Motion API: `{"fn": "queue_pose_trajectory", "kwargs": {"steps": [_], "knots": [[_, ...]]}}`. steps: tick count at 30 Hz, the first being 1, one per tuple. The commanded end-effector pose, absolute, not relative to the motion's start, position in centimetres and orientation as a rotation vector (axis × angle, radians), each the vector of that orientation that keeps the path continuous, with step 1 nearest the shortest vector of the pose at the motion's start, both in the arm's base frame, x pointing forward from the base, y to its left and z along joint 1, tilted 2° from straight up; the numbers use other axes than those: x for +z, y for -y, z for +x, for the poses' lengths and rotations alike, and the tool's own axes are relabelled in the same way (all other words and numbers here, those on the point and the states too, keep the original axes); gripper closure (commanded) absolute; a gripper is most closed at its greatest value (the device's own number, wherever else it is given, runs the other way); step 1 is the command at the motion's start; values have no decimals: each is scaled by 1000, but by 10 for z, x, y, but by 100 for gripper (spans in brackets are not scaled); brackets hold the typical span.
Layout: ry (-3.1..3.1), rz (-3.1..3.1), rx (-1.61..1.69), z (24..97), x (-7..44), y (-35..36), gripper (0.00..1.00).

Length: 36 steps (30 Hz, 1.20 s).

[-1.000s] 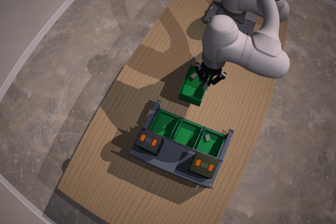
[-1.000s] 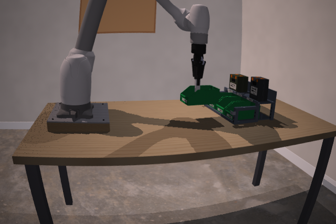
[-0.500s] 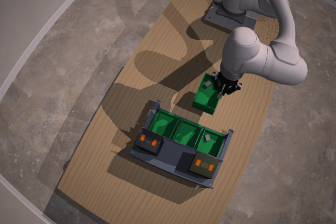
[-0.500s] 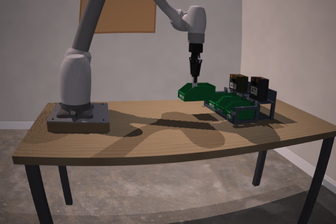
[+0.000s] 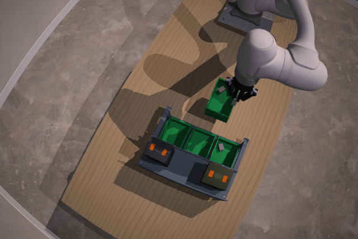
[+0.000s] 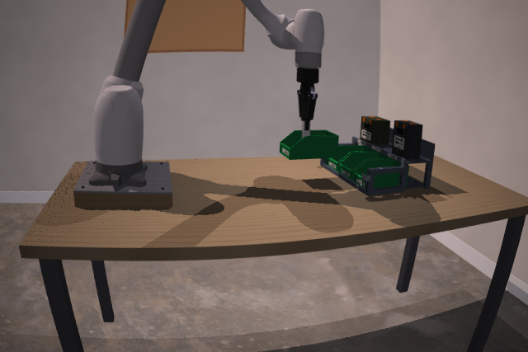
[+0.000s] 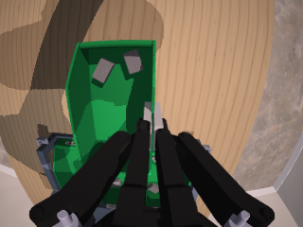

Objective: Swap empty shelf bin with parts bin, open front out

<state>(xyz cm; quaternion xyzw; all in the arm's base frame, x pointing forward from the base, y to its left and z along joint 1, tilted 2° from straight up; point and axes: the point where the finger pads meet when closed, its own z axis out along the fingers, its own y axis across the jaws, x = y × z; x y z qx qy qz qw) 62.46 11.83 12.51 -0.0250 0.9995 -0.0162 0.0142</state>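
My gripper point(image 5: 235, 100) is shut on the right side wall of a green open bin point(image 5: 220, 100) and holds it in the air above the table. The bin holds two grey parts point(image 7: 102, 71) near its low open front. In the side view the gripper point(image 6: 305, 126) points straight down and the held bin point(image 6: 308, 143) hangs just to the left of the dark shelf point(image 6: 379, 161). The shelf point(image 5: 193, 155) holds three green bins: the left one point(image 5: 174, 132) and the middle one point(image 5: 199, 143) look empty, and the right one point(image 5: 225, 150) holds a grey part.
Two dark cases with orange clasps stand on the shelf's upper board, one at the left point(image 5: 158, 150) and one at the right point(image 5: 218, 176). The arm's base plate point(image 5: 245, 16) sits at the table's far end.
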Motion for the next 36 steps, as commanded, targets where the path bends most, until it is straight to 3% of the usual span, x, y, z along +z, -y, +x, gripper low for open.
{"fn": "queue_pose_trajectory", "kwargs": {"steps": [1,36], "knots": [[-3112,-78,-50,625,124,-118,90],[-3112,-78,-50,627,53,-116,90]]}}
